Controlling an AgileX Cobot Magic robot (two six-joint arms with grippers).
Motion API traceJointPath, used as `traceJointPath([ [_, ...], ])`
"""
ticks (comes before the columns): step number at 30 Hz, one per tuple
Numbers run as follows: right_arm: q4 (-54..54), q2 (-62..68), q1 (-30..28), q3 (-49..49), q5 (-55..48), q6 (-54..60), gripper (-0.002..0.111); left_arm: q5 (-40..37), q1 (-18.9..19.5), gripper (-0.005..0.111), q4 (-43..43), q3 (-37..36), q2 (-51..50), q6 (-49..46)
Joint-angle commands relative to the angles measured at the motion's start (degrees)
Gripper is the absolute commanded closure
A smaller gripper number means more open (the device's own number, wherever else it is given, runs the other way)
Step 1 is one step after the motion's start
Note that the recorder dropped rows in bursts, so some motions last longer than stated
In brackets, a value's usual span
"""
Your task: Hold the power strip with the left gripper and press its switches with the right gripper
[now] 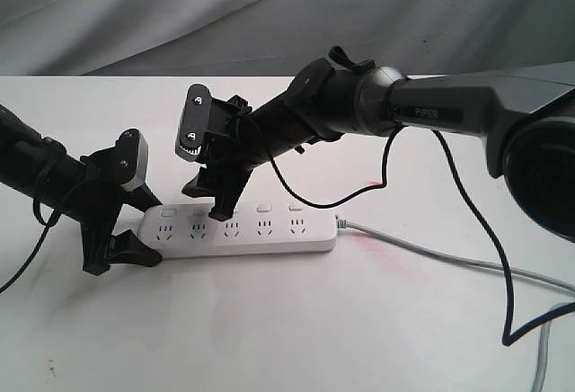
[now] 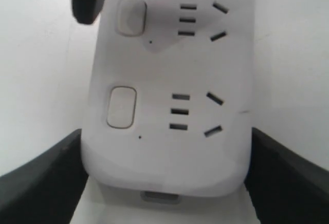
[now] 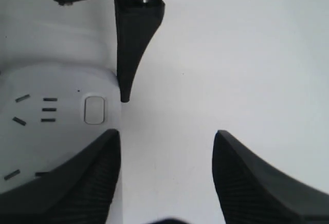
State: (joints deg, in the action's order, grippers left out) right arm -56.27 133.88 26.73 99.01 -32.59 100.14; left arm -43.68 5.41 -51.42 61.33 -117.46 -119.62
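Exterior view: we see the power strip (image 1: 243,230) mid-bench (image 1: 269,329), its cable (image 1: 431,257) trailing toward 3 o'clock. The left gripper (image 1: 145,224) clamps its 9 o'clock end, and the right gripper (image 1: 208,199) comes down by the switches (image 1: 263,205).

Left wrist view: fingers (image 2: 41,183) grip both strip edges.

Right wrist view: fingers (image 3: 97,178) are spread wide, one over the strip and one over the bench.

White table (image 1: 269,338); power strip (image 1: 278,241), cable (image 1: 422,248)

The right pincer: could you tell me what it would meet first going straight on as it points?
Probably the power strip: one finger of the right pincer is over its switch-side edge, the other over bare table. Depth is unclear.
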Motion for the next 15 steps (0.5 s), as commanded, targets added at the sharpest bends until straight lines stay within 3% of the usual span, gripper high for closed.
traceJointPath([
  [1,0.42,-0.79,-0.25,-1.08,-0.91,-0.32,0.057,-0.13,-0.33,0.037,-0.43,0.29,-0.03,-0.34],
  [15,0.72,0.26,-0.55,-2.67,0.77,0.08,0.057,-0.13,-0.33,0.037,-0.43,0.29,-0.03,-0.34],
])
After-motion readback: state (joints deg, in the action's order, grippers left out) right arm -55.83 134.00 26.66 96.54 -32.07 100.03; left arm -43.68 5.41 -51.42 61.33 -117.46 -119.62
